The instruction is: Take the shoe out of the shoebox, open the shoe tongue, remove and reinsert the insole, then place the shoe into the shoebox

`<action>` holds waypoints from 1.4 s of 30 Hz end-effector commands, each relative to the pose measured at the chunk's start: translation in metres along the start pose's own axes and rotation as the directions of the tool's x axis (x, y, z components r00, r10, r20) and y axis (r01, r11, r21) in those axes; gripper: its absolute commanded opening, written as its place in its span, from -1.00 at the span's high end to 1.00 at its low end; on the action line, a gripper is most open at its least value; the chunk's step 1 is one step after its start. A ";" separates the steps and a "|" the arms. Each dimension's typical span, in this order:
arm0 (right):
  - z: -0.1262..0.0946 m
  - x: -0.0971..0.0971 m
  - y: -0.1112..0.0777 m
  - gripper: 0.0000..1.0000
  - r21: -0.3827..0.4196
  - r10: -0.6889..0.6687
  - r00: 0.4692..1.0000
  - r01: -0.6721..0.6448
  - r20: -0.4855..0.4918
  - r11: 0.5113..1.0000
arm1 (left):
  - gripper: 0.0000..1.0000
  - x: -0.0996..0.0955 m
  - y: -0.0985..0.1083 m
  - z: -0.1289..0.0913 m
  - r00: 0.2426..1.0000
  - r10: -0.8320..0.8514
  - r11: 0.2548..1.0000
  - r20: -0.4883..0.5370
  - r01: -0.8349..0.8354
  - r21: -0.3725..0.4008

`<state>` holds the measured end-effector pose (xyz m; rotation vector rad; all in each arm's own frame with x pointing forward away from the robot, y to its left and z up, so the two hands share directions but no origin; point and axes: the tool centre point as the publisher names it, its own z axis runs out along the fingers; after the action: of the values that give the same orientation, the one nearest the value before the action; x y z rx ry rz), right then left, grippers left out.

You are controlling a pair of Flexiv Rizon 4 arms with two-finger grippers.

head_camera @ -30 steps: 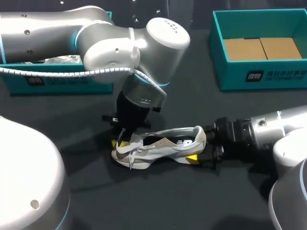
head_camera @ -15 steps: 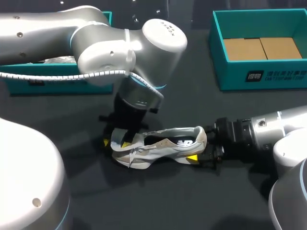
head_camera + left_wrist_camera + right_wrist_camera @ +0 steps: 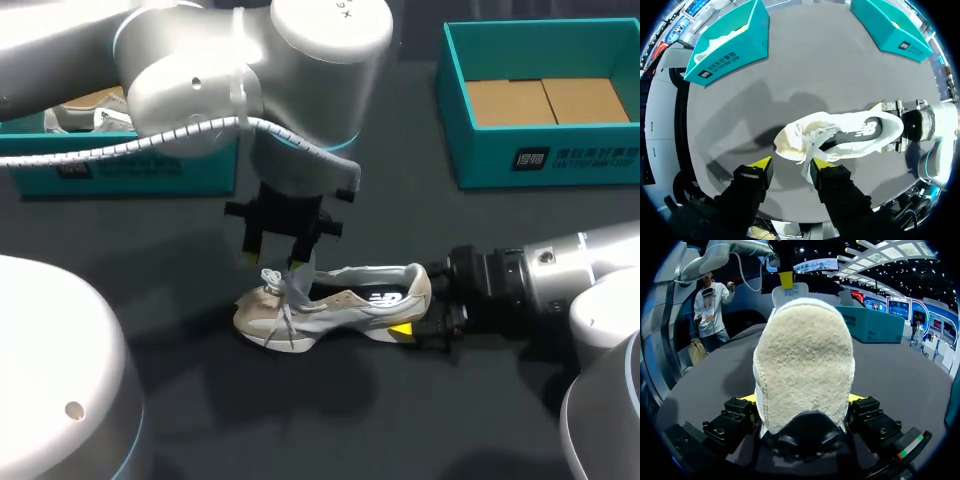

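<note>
Dark tabletop (image 3: 400, 420) holds the shoe (image 3: 335, 305) near its middle, heel clamped by the right gripper (image 3: 425, 305); the left gripper (image 3: 276, 260) has risen, fingers partly open, the tongue against one, so tongue-opening seems underway.

Left tool (image 3: 791, 165) hangs above shoe's laced front; right tool (image 3: 802, 399) blocks heel.

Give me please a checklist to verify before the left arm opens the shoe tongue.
1. Shoe on its sole on the table: ok.
2. Right gripper shut on the heel from both sides: ok.
3. Left gripper over the laced front of the shoe: ok.
4. Left gripper holding the tongue: not ok; its fingers stand apart and the tongue only lies against one.
5. Insole seated inside: cannot tell.
</note>
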<state>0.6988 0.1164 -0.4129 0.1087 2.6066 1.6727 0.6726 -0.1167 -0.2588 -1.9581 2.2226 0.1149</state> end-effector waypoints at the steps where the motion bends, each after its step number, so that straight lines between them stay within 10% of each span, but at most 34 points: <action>1: 0.000 0.001 0.001 1.00 0.004 0.000 1.000 0.000 0.001 1.000 | 0.02 0.004 0.000 -0.021 0.998 0.047 0.998 -0.030 -0.046 0.043; 17: 0.000 0.001 0.001 1.00 0.004 0.000 1.000 0.000 0.001 1.000 | 0.49 0.063 -0.008 -0.076 0.768 0.603 0.798 -0.217 -0.577 0.176; 20: 0.000 0.001 0.001 1.00 0.004 0.000 1.000 0.000 0.001 1.000 | 1.00 0.071 -0.010 -0.082 0.667 0.713 0.701 -0.217 -0.681 0.211; 27: 0.000 0.001 0.001 1.00 0.004 0.000 1.000 0.000 0.001 1.000 | 1.00 0.076 0.001 -0.076 0.309 0.951 0.300 -0.023 -0.898 0.322; 42: 0.000 0.001 0.001 1.00 0.004 0.000 1.000 0.000 0.001 1.000 | 1.00 0.076 0.001 -0.076 0.309 0.951 0.300 -0.023 -0.898 0.322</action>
<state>0.6988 0.1164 -0.4129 0.1087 2.6065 1.6728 0.6569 -0.2080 -0.1973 -0.2644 3.0168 -0.2342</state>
